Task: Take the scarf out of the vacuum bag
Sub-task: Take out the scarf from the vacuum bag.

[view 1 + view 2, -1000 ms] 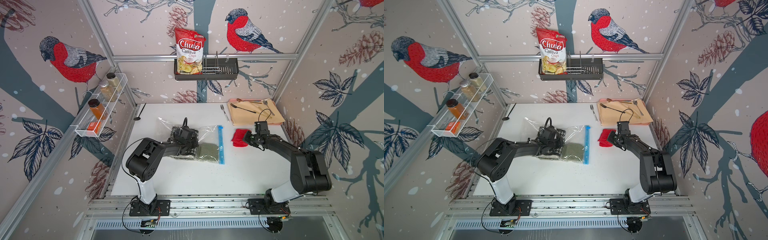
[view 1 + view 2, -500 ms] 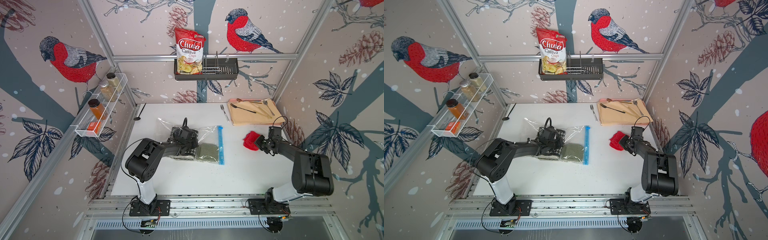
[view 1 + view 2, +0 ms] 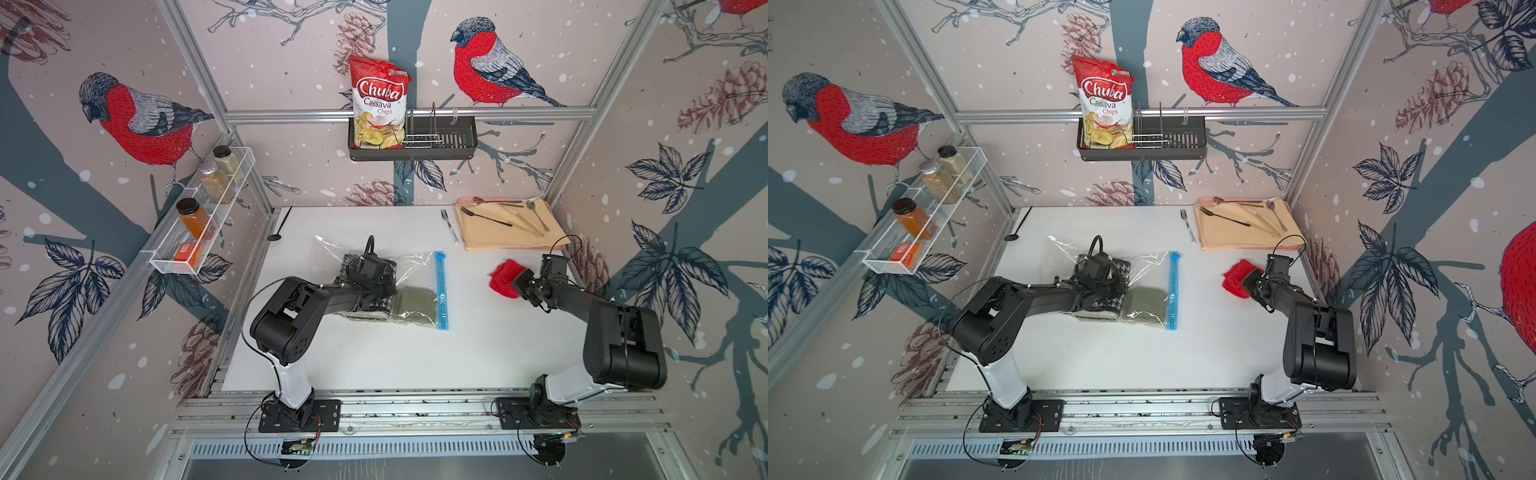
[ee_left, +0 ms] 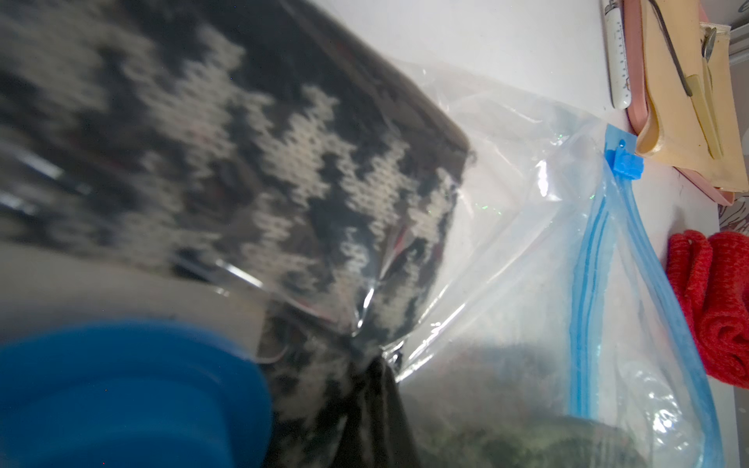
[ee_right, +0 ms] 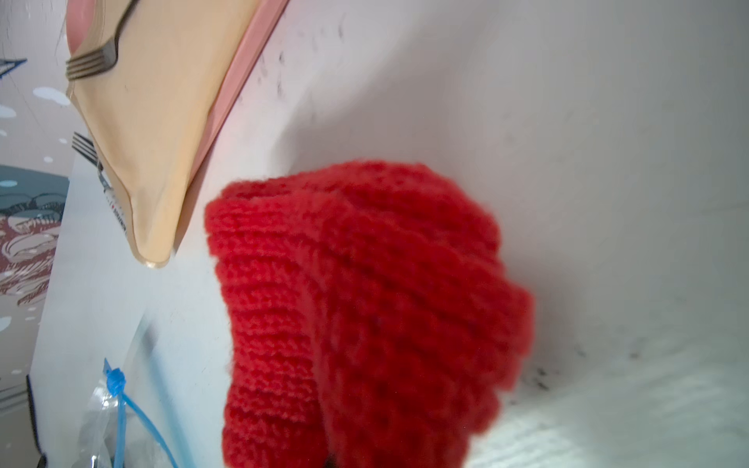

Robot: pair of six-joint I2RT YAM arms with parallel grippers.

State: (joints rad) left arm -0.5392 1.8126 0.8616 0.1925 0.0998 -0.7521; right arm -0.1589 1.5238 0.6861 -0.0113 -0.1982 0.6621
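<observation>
Jaws of the left gripper (image 4: 373,364) pinch shut on the clear crinkly plastic vacuum bag (image 4: 506,243), likely anchoring it, with the black-and-white houndstooth knit scarf (image 4: 283,133) inside. The right gripper (image 3: 518,283) is clamped on the small red knit piece (image 5: 364,304), keeping it clear.

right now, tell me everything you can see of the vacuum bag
The vacuum bag is clear crinkly plastic lying on the table, with a light-blue zip strip along one edge, a blue slider and a round blue valve. It holds the scarf and an olive knit piece. The left gripper pinches its film.
</observation>
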